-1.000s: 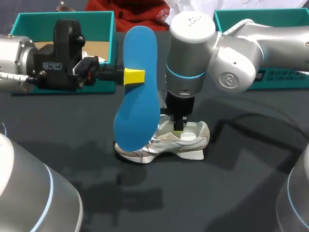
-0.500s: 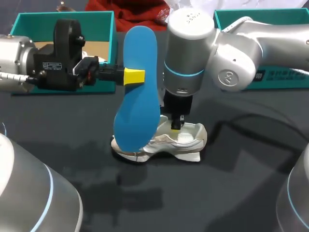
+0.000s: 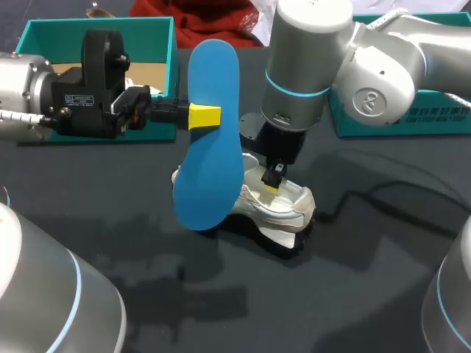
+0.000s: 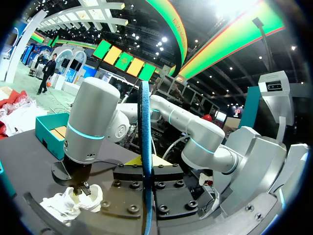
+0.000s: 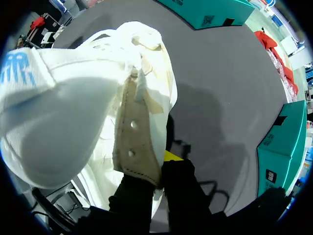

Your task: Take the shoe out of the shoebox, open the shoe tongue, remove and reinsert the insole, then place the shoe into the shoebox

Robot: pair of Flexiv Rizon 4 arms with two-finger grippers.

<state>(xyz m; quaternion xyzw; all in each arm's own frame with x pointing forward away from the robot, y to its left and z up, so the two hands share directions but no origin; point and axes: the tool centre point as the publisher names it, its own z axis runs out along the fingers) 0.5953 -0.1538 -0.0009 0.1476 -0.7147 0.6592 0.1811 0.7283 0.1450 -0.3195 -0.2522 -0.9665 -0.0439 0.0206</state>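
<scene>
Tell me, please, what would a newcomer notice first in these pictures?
The big blue insole stands out first: the left gripper holds it upright in the air, in the middle of the scene. Partly hidden behind its lower end, a white shoe hangs above the dark table, with the right gripper pinching its upper part from above. A teal shoebox stands at the far left.

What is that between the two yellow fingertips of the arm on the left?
The blue insole: the left gripper is shut on it, seen edge-on in the left wrist view. The right gripper grips the shoe.
</scene>
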